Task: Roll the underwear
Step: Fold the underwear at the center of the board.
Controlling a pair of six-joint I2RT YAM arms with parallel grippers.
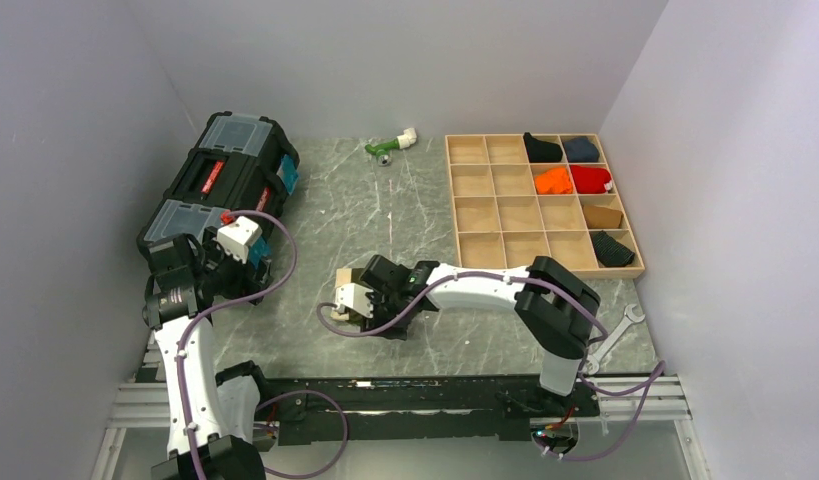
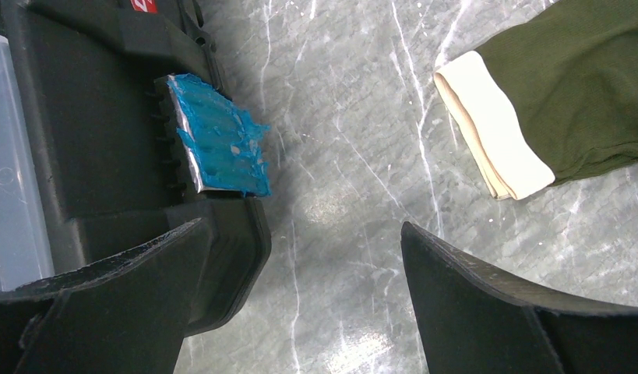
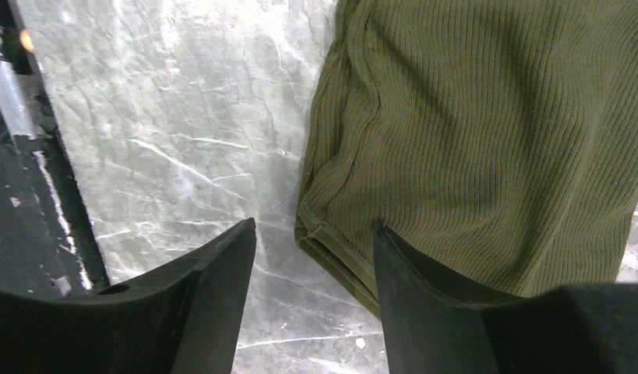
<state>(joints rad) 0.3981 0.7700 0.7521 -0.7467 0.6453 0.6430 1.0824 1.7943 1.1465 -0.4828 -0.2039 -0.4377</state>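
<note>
The underwear point(image 3: 471, 117) hem is being straddled, seemingly unpinched, by the half-open right gripper point(image 3: 314, 234); the left gripper point(image 2: 304, 234) is being held wide to its left.

The right gripper point(image 1: 370, 315) hangs low over the underwear point(image 1: 356, 273) mid-table, left of the wooden tray point(image 1: 451, 200) of cloth rolls.

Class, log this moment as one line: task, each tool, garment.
task: roll underwear | left tool: open, by black toolbox | right tool: open, straddling underwear hem corner | underwear: not yet rolled, on table
</note>
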